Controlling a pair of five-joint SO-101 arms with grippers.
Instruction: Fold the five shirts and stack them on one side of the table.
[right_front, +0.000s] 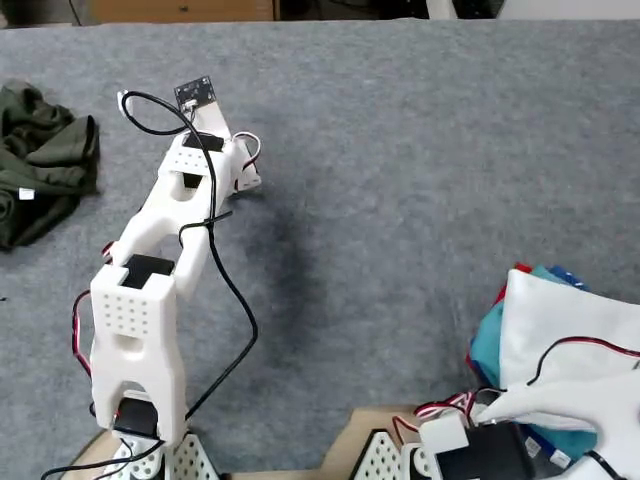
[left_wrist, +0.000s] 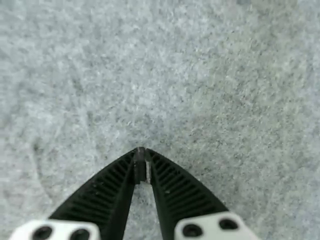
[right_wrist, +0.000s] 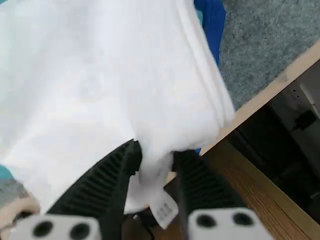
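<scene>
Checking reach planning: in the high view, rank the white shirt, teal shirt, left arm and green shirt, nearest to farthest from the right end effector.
1. white shirt: right side, pinched in the right end effector.
2. teal shirt: right side, just under the white one.
3. left arm: left half of the table.
4. green shirt: far left edge.

The left arm (right_front: 165, 210) stretches forward, left tool (left_wrist: 141, 159) closed; the right tool (right_wrist: 157, 151) pinches the white shirt (right_wrist: 100, 75).
</scene>
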